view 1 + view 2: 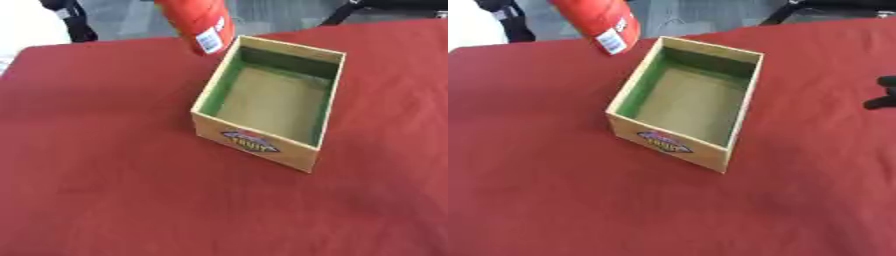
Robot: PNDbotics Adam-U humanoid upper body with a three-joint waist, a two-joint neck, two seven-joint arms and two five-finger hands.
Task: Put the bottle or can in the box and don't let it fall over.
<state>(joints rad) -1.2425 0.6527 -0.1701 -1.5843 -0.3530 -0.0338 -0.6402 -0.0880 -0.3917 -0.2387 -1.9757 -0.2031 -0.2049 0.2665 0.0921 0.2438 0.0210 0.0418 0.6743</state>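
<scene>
I see the red can cut off by the top edge; whatever holds it is out of view. My right hand shows only dark fingertips at the right edge. The box label is blurred and unreadable.

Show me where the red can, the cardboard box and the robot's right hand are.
red can [199, 22]: left eye view, its red side.
cardboard box [254, 141]: left eye view, front wall by the logo.
right hand [883, 92]: right eye view, dark fingers at right edge.
</scene>
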